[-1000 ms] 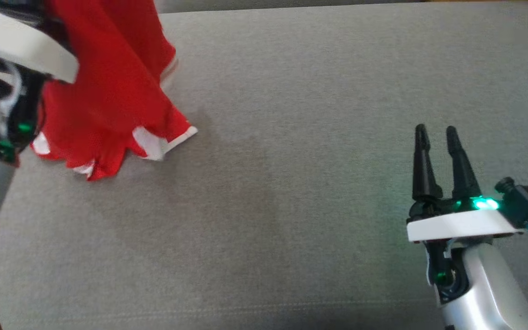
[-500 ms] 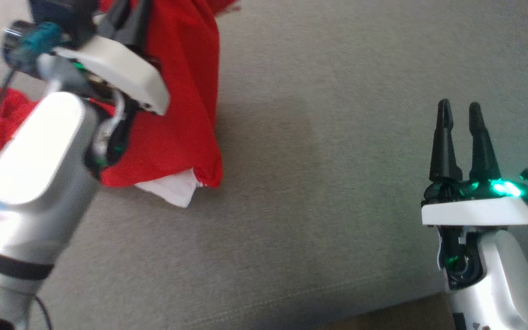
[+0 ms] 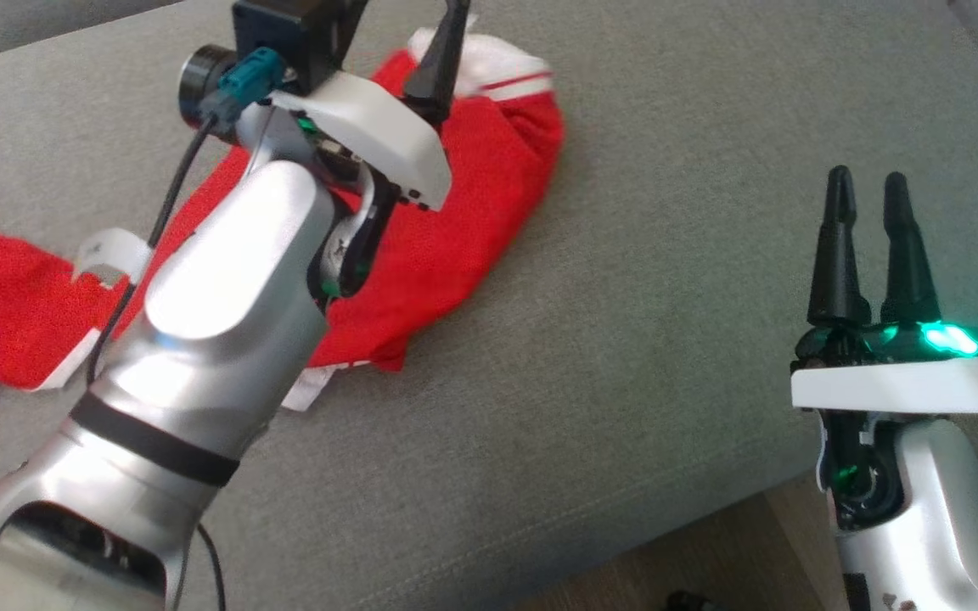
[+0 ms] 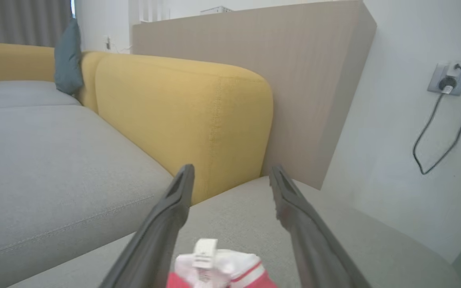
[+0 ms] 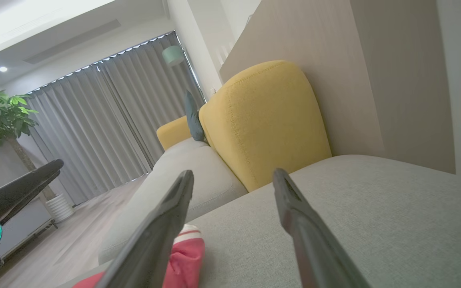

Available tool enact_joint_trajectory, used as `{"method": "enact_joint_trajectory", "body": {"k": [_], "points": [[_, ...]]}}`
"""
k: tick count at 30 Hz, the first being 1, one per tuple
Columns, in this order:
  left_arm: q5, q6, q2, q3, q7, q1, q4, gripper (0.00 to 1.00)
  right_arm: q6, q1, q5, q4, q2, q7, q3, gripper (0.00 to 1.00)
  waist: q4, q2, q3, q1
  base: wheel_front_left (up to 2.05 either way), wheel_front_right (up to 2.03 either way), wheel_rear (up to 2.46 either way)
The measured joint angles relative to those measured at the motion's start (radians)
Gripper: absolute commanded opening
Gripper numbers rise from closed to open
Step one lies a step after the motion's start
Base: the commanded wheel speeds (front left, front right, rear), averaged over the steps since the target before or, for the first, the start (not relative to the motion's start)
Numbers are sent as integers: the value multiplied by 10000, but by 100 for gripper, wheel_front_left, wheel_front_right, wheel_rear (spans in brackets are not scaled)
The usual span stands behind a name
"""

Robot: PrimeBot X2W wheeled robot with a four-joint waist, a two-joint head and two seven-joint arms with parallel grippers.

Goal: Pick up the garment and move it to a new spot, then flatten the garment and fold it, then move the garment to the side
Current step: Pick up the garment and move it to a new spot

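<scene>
Red white-trimmed mesh garment (image 3: 472, 212) bunched at 10 o'clock; left gripper (image 4: 232, 176) apart above it, right gripper (image 3: 867, 182) apart. Risk: flattening may grab doubled layers.

My garment (image 3: 472, 221) is bright red with white trim, one white cuff crossed by a thin red stripe, against the plain grey sofa seat (image 3: 642, 339). The backrest (image 4: 182, 108) is mustard yellow and the cushion (image 4: 67, 56) is teal. My left hand (image 4: 232, 170) and right hand (image 3: 867, 178) are black-fingered, with white collars and silver forearms; the right glows green.
</scene>
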Motion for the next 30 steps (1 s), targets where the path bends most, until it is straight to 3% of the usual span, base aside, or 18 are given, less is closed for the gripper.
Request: {"method": "enact_joint_trajectory", "body": {"k": [5, 9, 17, 25, 30], "points": [[-69, -56, 253, 364, -318, 24, 178, 100, 0, 50, -61, 4, 2, 0, -104, 100, 448, 0, -147, 0, 0, 0, 0], [-38, -59, 775, 727, -416, 253, -17, 100, 0, 240, -268, 40, 2, 0, -182, 100, 989, 0, -312, 0, 0, 0, 0], [337, -29, 1605, 1519, -424, 2621, -1411, 100, 0, 476, -815, 443, 2, 0, -487, 100, 2325, 0, -803, 0, 0, 0, 0], [936, 188, 1528, 2389, -422, 5939, -2876, 100, 0, 948, -1327, 1007, 4, 0, -451, 100, 3621, 0, -1423, 0, 0, 0, 0], [1455, 119, 917, 3066, -424, 7294, -3359, 100, 0, 1036, -1381, 1214, 6, 0, -198, 100, 4132, 0, -1724, 0, 0, 0, 0]]}}
